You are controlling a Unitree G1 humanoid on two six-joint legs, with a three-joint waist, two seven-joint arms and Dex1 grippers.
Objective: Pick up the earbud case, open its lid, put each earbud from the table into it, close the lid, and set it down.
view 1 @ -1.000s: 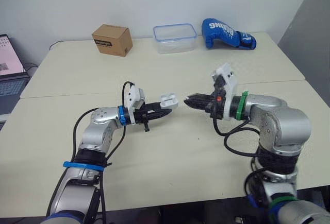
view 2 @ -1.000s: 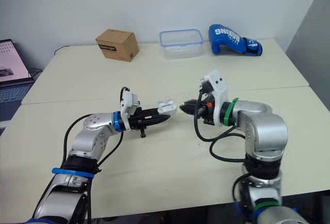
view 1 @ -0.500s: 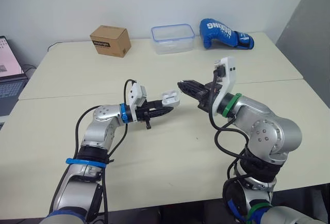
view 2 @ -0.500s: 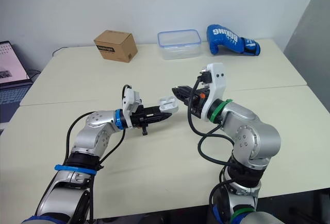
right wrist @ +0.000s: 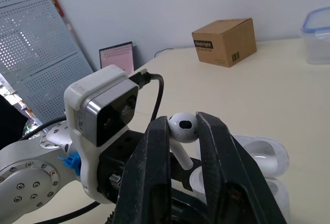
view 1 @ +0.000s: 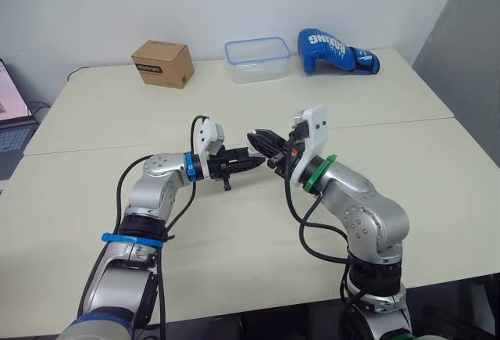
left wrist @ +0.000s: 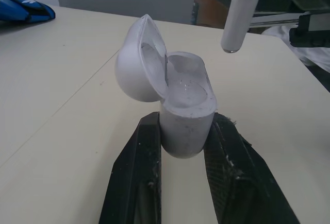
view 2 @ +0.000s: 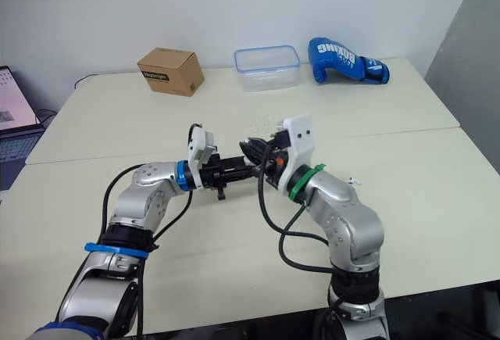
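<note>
My left gripper (left wrist: 185, 122) is shut on the white earbud case (left wrist: 184, 134), which it holds above the table's middle with its lid (left wrist: 139, 67) swung open. One white earbud (right wrist: 182, 126) is pinched in my right gripper (right wrist: 183, 124). Its stem (left wrist: 234, 26) hangs just above and slightly to one side of the case's open cavity, apart from it. In the head views the right gripper (view 1: 258, 137) meets the left gripper (view 1: 248, 162) tip to tip, and the case is mostly hidden between them.
Along the table's far edge stand a cardboard box (view 1: 162, 62), a clear plastic container with a blue rim (view 1: 257, 59) and a blue boxing glove (view 1: 336, 49). A laptop (view 1: 11, 117) sits off the table's left side.
My right gripper has swung left with the earbud, from a gap beside the case to directly over it. The left gripper has kept the case nearly still. The camera has shifted a little.
</note>
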